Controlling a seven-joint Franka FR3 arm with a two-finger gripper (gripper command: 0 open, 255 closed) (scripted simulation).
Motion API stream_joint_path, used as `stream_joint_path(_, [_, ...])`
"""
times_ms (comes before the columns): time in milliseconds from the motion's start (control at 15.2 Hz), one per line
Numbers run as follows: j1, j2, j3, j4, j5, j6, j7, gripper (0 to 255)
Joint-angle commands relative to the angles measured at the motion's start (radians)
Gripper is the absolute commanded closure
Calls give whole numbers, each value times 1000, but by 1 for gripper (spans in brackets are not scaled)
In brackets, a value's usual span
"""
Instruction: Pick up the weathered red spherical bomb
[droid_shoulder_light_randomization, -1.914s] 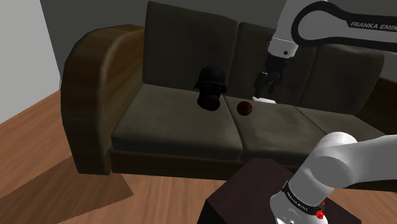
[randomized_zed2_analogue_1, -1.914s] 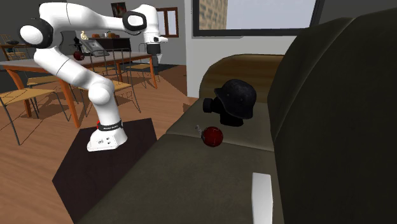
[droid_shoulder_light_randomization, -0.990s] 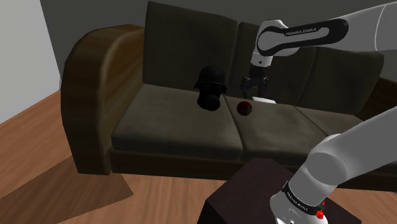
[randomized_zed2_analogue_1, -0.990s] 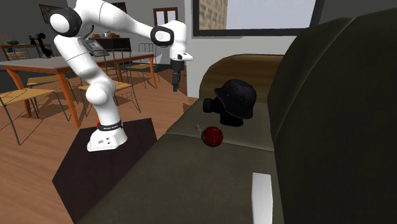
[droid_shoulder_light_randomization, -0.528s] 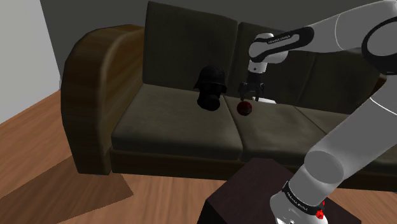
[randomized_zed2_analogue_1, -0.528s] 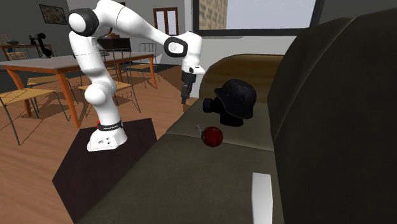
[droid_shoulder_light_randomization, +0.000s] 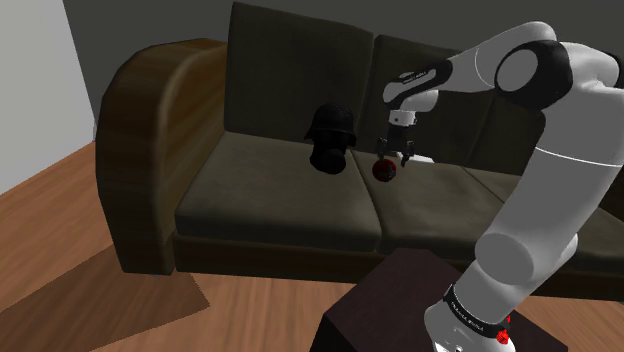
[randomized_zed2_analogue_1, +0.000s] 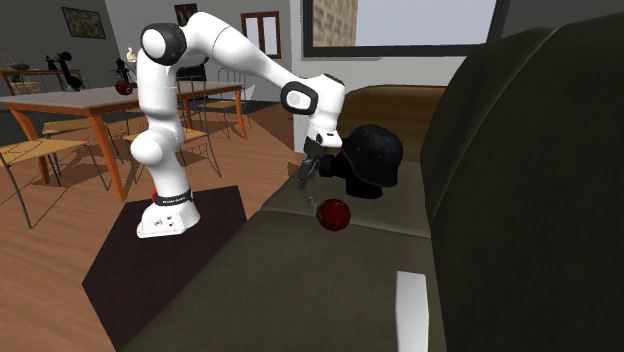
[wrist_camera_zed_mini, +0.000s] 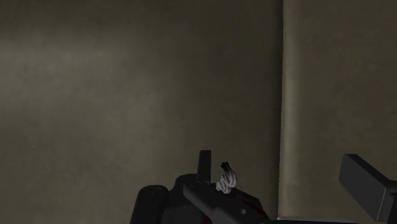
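Arm (droid_shoulder_light_randomization: 572, 170) lowered since before: jaws spread, empty; bomb (droid_shoulder_light_randomization: 382, 171) just beneath them on sofa (droid_shoulder_light_randomization: 270, 185), untouched; helmet (droid_shoulder_light_randomization: 331, 138) beside.

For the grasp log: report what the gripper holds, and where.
Nothing: the open gripper hovers above the red bomb without touching it.

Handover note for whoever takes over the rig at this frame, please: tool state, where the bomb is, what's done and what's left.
The tool is open and hangs just above the red bomb. The second exterior view shows a gap between them, so nothing is held.
The red bomb lies on the sofa seat, close to a cushion seam and beside the black helmet.
Done: the approach, with the tool over the bomb.
Left: lower the tool around the bomb, shut, lift.
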Motion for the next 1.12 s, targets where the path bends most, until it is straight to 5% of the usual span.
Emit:
stream_joint_path(0, [-24, 76, -14, 62, 26, -8, -4, 0])
stream_joint_path(198, [-63, 183, -29, 147, 63, -21, -8, 0])
stream_joint_path(792, [-69, 235, -21, 113, 81, 63, -17, 0])
stream_joint_path(858, [-68, 233, -20, 112, 80, 62, -15, 255])
stream_joint_path(1056, [-67, 232, -20, 111, 80, 62, -14, 255])
